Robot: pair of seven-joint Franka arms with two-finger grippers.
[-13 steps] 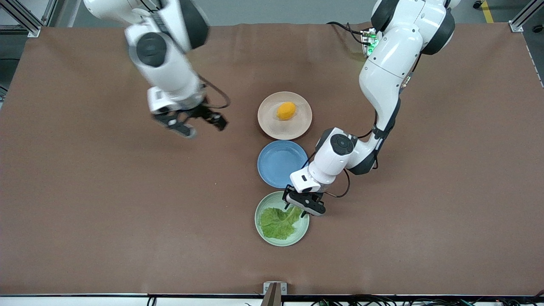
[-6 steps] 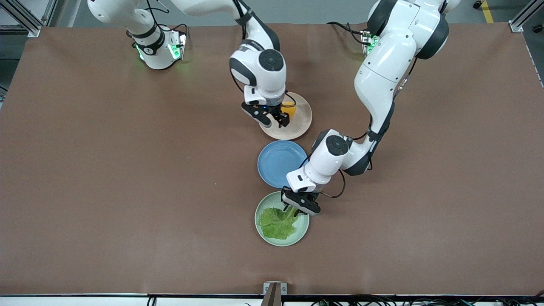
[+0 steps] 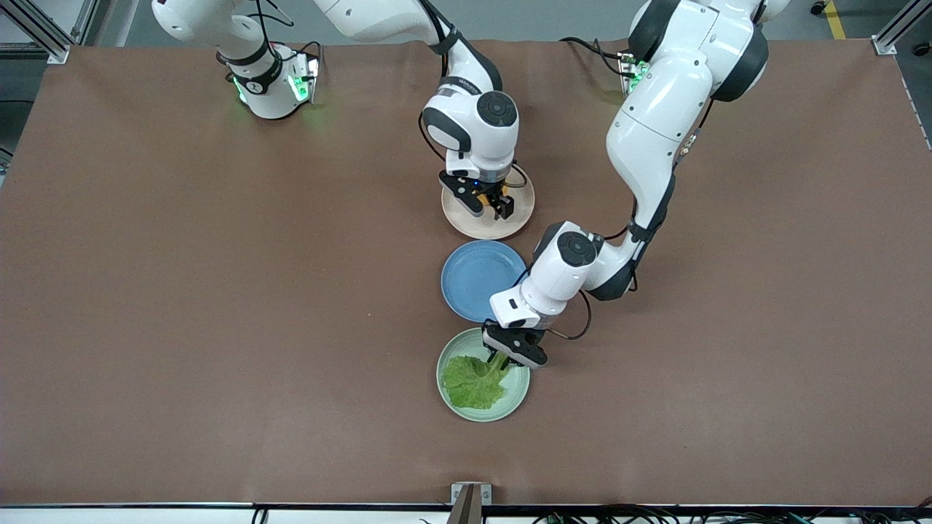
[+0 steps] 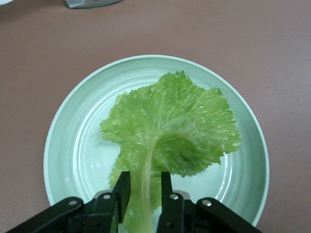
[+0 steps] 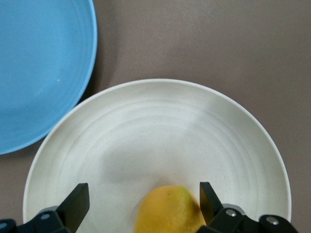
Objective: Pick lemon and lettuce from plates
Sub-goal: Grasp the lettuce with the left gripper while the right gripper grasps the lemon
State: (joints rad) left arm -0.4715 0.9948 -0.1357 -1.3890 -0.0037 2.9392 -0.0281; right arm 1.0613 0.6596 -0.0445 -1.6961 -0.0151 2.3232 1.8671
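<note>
The lemon lies on the beige-pink plate, mostly hidden under my right hand in the front view. My right gripper is down over it, open wide, one finger on each side of the lemon and clear of it. The lettuce lies on the mint green plate, the plate nearest the front camera. My left gripper is low at the leaf's stem end, its fingers astride the pale stem rib with small gaps on both sides.
An empty blue plate sits between the two task plates, close to both; its rim also shows in the right wrist view. Brown table cloth lies bare on both sides of the plate row.
My right arm swung in from the right arm's end of the table and came down over the beige-pink plate, astride the lemon. My left gripper shifted slightly over the lettuce stem.
</note>
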